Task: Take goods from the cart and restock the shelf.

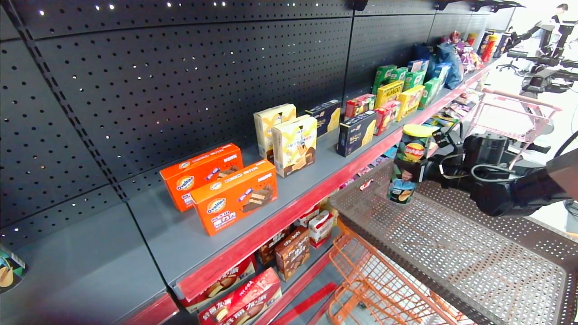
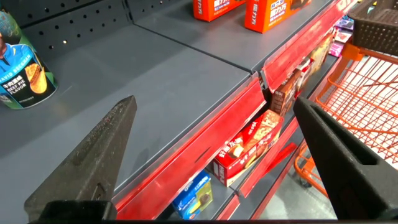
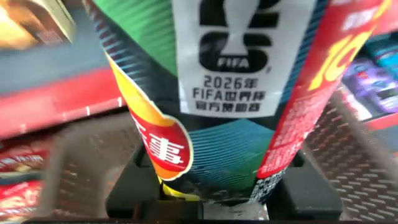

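**Q:** So where's the chip canister [image 1: 413,144] right now? Is it on the shelf [image 1: 153,234]?

**A:** Nope, it's off it. The right gripper [image 1: 408,174] has it clamped around the lower half, yellow lid up, more or less upright. It hangs over the corner of the cart's brown perforated tray [image 1: 451,243] that's nearest the shelf, just beside the red front edge [image 1: 289,212]. Can't tell if the bottom touches the tray.

**Q:** And the left gripper [image 2: 217,168]?

**A:** Spread wide, nothing in it. In the left wrist view both fingers [image 2: 102,155] sit far apart over a bare grey stretch of shelf by the red lip. A second canister [image 2: 22,68] stands upright on that same board, well apart from the fingers.

**Q:** What else is up there?

**A:** Two orange boxes [image 1: 216,187] side by side, then two cream boxes [image 1: 289,137], then dark blue boxes [image 1: 356,132]. Green and yellow ones sit farther along. An orange wire basket [image 1: 384,284] sits under the brown tray, and the lower shelf holds red and brown boxes [image 1: 291,253].
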Controlling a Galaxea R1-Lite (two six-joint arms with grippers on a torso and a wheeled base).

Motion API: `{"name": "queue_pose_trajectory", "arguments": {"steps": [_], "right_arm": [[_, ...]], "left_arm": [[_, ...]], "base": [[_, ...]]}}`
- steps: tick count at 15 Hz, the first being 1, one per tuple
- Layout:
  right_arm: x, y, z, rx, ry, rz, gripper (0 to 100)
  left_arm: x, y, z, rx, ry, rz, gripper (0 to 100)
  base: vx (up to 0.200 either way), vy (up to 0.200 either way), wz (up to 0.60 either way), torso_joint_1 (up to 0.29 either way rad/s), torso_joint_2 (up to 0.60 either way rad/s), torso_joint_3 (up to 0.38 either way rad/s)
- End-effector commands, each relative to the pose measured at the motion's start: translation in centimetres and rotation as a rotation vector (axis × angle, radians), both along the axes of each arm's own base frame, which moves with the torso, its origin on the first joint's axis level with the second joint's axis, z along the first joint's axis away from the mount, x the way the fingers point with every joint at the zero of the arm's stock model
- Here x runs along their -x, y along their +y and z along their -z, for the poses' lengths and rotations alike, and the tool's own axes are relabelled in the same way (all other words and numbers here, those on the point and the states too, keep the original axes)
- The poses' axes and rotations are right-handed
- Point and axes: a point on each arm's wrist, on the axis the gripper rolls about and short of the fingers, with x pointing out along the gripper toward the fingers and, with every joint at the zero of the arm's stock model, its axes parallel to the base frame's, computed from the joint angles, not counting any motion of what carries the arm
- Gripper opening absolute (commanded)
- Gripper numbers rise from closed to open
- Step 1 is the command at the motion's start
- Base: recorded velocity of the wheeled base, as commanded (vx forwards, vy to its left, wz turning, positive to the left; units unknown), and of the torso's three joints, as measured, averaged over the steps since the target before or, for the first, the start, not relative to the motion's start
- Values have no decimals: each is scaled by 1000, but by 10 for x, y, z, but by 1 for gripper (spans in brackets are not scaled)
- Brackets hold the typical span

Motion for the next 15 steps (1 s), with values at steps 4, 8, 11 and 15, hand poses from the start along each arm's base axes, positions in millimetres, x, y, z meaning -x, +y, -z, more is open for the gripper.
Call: {"name": "queue_pose_trajectory", "arguments": {"steps": [4,8,11,15], "right_arm": [[134,-3,-80,-3,-98,62,0],[228,-6,-85,-31,-119,167,0],[259,-9,-78,-29,-130,217,0],[311,-11,-85,-27,-136,271,0]], "left_arm": [[0,0,0,0,-1,0,100],[0,0,0,0,-1,-1,100],[0,0,0,0,-1,-1,100],[0,0,0,0,-1,-1,100]], "base": [[0,0,0,0,0,0],[0,0,0,0,0,0],[0,0,0,0,0,0],[0,0,0,0,0,0]]}}
